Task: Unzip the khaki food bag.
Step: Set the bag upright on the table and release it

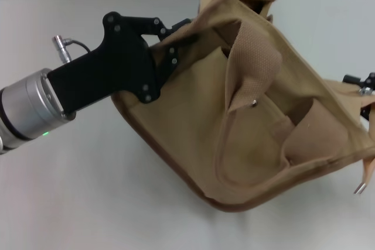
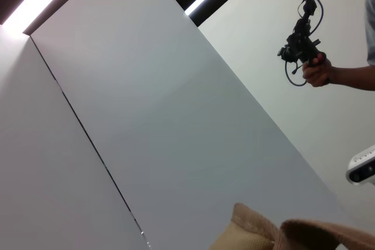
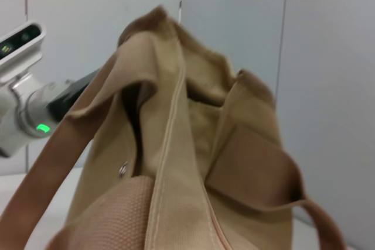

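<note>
Khaki food bag (image 1: pixel 258 139) tipped on white table (image 1: pixel 88 203), mouth seemingly gaping, unzipping likely nearly finished; left gripper (image 1: pixel 176 42) pinching top edge; right gripper (image 1: pixel 366 95) state indiscernible.

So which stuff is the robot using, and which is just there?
Using:
bag
left gripper, at the bag's far left edge
right gripper, at the bag's right end

Just there:
table
wall
person's hand holding a camera rig

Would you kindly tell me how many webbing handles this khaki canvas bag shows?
2: one webbing handle drapes over the khaki canvas bag's front; another handle stretches rightward. None seem hidden.
</note>
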Controlling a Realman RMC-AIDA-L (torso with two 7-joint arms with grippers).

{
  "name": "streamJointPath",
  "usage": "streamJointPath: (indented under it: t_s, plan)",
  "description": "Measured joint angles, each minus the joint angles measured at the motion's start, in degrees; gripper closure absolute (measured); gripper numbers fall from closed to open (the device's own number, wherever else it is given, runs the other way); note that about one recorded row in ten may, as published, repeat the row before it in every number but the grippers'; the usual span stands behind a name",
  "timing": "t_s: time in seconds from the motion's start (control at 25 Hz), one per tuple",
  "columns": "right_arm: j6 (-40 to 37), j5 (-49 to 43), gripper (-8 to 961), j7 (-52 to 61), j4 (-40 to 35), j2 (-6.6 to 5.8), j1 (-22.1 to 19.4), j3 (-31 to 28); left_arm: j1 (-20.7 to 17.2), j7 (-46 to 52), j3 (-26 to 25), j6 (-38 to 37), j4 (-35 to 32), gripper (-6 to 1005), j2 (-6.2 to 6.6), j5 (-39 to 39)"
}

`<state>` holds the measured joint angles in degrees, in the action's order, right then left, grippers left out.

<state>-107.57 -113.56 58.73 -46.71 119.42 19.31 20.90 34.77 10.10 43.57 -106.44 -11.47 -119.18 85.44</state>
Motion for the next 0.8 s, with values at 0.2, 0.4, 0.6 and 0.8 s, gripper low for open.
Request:
streamJointPath:
  t_s: [0.2,0.4,0.6,0.8]
  plan:
    - [1.20,2.80,836,2.59,-2.24,0.07,-0.20,-0.18,-1.74,-2.65,-0.10,-0.99,1.89,942,0.00,0.00]
    - [3.03,6.27,847,5.85,-3.08,0.06,0.23,0.00,-3.65,-6.27,-0.18,-1.69,5.84,942,0.00,-0.82]
    - [5.60,7.88,849,7.62,-3.09,0.03,2.92,0.53,-4.57,-12.26,-0.19,-1.10,11.35,942,0.00,-0.91]
    - [12.32,7.91,846,8.33,-2.52,0.02,7.10,2.55,-4.72,-15.65,-0.41,1.35,14.96,942,0.01,-0.94]
